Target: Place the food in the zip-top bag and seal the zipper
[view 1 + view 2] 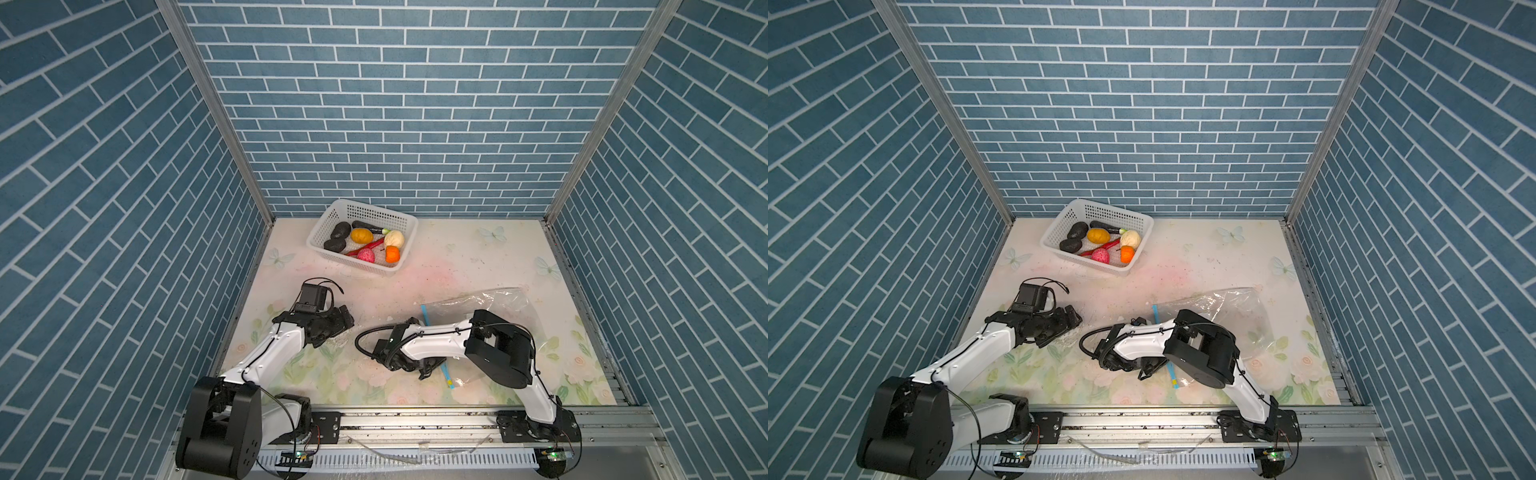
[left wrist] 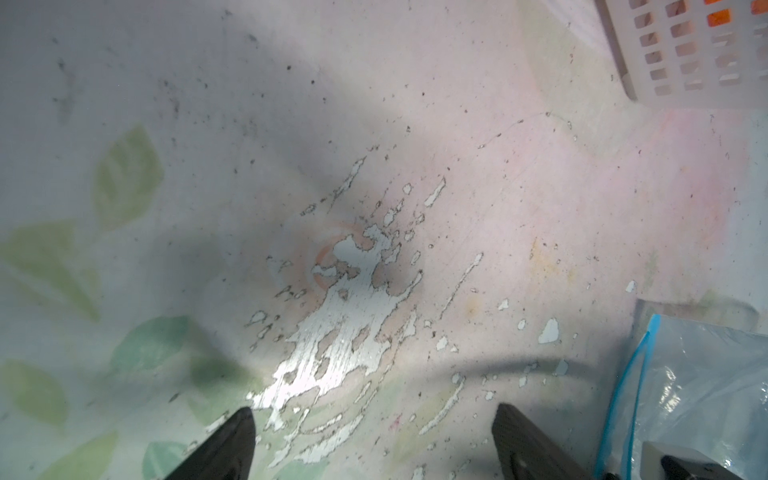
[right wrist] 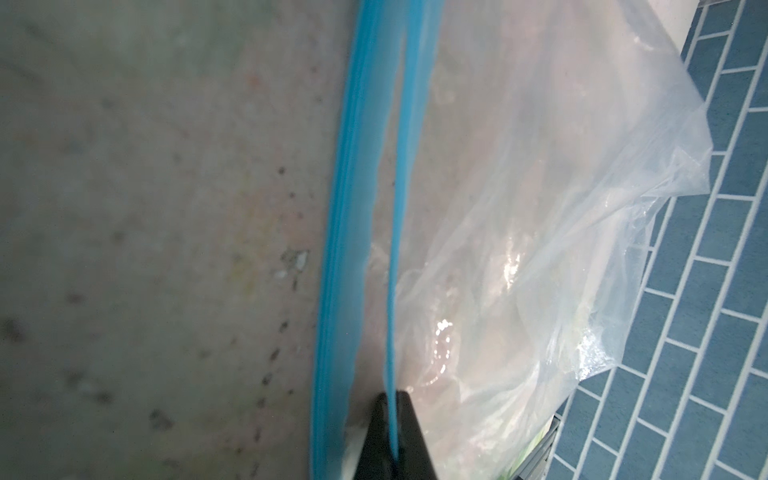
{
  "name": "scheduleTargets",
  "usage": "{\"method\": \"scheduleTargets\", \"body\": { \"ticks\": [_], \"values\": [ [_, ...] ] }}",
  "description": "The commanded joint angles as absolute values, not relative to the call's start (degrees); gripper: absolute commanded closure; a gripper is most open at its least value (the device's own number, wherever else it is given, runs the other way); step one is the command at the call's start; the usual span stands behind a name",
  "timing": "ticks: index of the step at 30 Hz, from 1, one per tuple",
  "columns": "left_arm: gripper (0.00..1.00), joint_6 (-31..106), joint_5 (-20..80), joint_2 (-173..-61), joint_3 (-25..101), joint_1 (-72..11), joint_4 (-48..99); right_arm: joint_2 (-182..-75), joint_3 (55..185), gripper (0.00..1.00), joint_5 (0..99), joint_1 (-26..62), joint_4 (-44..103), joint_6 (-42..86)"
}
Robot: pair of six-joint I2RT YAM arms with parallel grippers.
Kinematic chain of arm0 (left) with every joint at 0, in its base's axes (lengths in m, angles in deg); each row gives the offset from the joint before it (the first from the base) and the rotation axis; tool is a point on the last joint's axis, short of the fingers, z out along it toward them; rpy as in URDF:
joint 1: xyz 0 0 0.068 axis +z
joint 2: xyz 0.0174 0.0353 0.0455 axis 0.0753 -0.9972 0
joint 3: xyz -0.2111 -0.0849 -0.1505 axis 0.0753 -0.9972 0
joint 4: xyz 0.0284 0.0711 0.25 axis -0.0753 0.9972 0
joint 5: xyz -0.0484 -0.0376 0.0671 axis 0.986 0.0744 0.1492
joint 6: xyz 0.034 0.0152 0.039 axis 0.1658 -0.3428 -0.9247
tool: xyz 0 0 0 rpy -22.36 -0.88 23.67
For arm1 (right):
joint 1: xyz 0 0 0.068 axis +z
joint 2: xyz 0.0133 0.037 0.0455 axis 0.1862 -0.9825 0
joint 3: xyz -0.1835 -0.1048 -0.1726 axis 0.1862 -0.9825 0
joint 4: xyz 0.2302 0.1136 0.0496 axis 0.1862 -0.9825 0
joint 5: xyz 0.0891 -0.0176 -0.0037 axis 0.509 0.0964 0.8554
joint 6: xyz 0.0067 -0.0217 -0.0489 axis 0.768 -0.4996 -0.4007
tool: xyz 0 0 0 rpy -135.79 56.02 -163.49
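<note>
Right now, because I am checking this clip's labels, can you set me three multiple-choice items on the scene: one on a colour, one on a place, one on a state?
1. What colour is the zipper strip along the large clear plastic bag? A red; B light blue; C green.
2. Where do the small toy foods lie? A in the white perforated plastic basket; B in that bag; C loose on the table.
3. How is the right gripper? A open above the basket; B holding a toy food; C shut on the zipper strip.
Answers: 1 B, the right wrist view shows it blue. 2 A, both top views show them all in the basket. 3 C, it pinches the strip.
</note>
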State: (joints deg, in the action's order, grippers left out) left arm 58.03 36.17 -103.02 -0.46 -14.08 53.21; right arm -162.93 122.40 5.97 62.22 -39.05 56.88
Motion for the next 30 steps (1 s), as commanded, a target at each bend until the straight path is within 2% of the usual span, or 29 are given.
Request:
{"method": "scheduleTargets", "body": {
  "ticks": [1, 3, 6, 9, 14, 20, 24, 30],
  "values": [
    [0.1, 57.1, 37.13, -103.06, -0.87, -13.99, 52.27, -157.9, 123.04, 1.0, 5.41, 61.29, -39.2, 59.46],
    [0.11, 57.25, 38.06, -103.15, -0.76, -14.29, 51.75, -155.5, 122.83, 1.0, 5.72, 60.32, -38.58, 58.81],
    [0.2, 57.91, 40.63, -103.36, -0.72, -15.32, 49.66, -151.23, 121.9, 1.0, 7.86, 58.15, -35.83, 56.96],
    [0.21, 59.39, 43.7, -103.66, -0.43, -17.85, 45.58, -147.14, 120.71, 1.0, 10.84, 55.38, -32.46, 55.52],
    [0.25, 59.76, 47.21, -106.71, 2.51, -25.84, 38.16, -140.45, 117.63, 1.0, 18.07, 50.31, -26.25, 54.15],
    [0.32, 58.71, 51.07, -111.41, 8.35, -34.67, 30.56, -135.53, 116.64, 1.0, 22.25, 46.08, -23.37, 52.11],
    [0.35, 58.93, 53.44, -114.08, 10.05, -40.91, 22.6, -133.59, 116.56, 1.0, 22.88, 44.92, -22.94, 51.51],
    [0.4, 58.19, 53.76, -121.02, 15.06, -45.27, 22.51, -130.13, 115.8, 1.0, 23.17, 43.77, -22.22, 51.24]
  ]
}}
